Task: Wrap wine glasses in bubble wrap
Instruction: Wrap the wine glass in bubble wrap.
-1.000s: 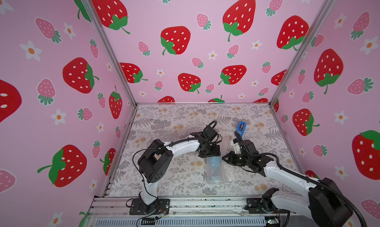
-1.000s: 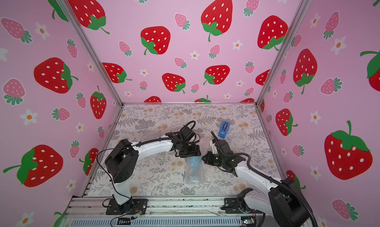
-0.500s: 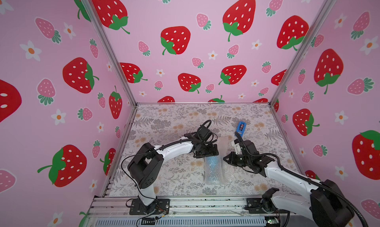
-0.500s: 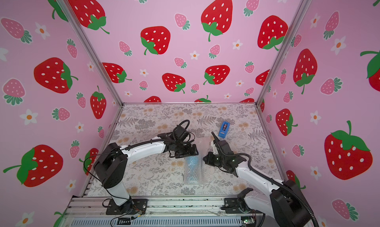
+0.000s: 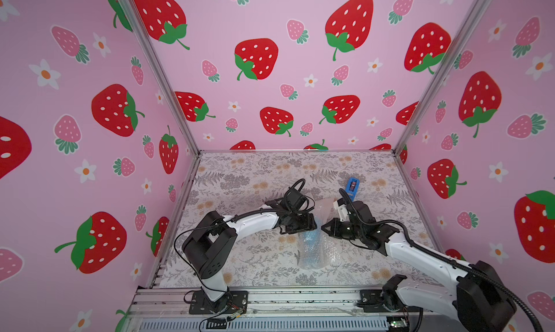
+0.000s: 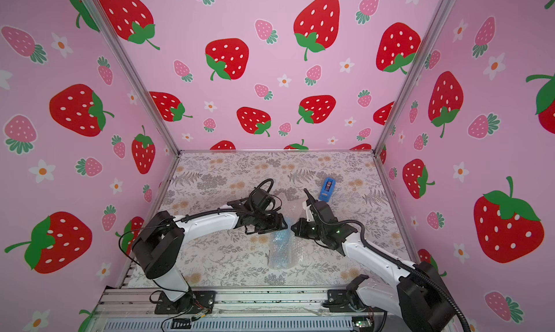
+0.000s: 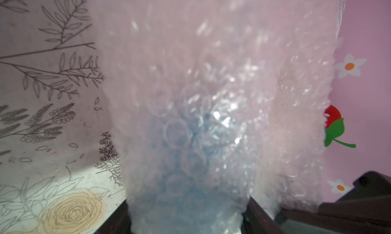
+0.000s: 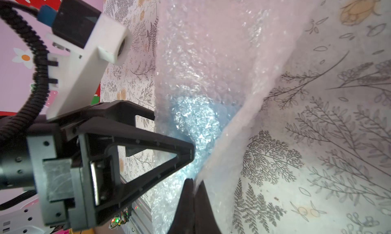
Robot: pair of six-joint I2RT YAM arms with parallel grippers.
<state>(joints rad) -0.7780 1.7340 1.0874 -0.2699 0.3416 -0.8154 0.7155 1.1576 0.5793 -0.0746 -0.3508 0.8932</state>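
The right gripper [image 8: 193, 185] is pinching the bubble wrap [image 8: 211, 53] by its edge, and the wrap is enclosing the goblet [image 7: 179, 158] between the jaws of the left gripper [image 7: 186, 220], whose clamping cannot be told.

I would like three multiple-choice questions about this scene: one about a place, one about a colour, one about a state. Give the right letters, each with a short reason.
1. Where does the tape dispenser stand?
A. at the front rail
B. farther back than the right gripper
C. against the left wall

2. Which colour shows through the bubble wrap?
A. red
B. green
C. light blue

3. How are the right gripper's jaws?
A. shut on the bubble wrap's edge
B. wide open
C. shut on the tape dispenser

Answers:
1 B, both top views show it behind that gripper.
2 C, the goblet inside is light blue.
3 A, the right wrist view shows them pinching the sheet.
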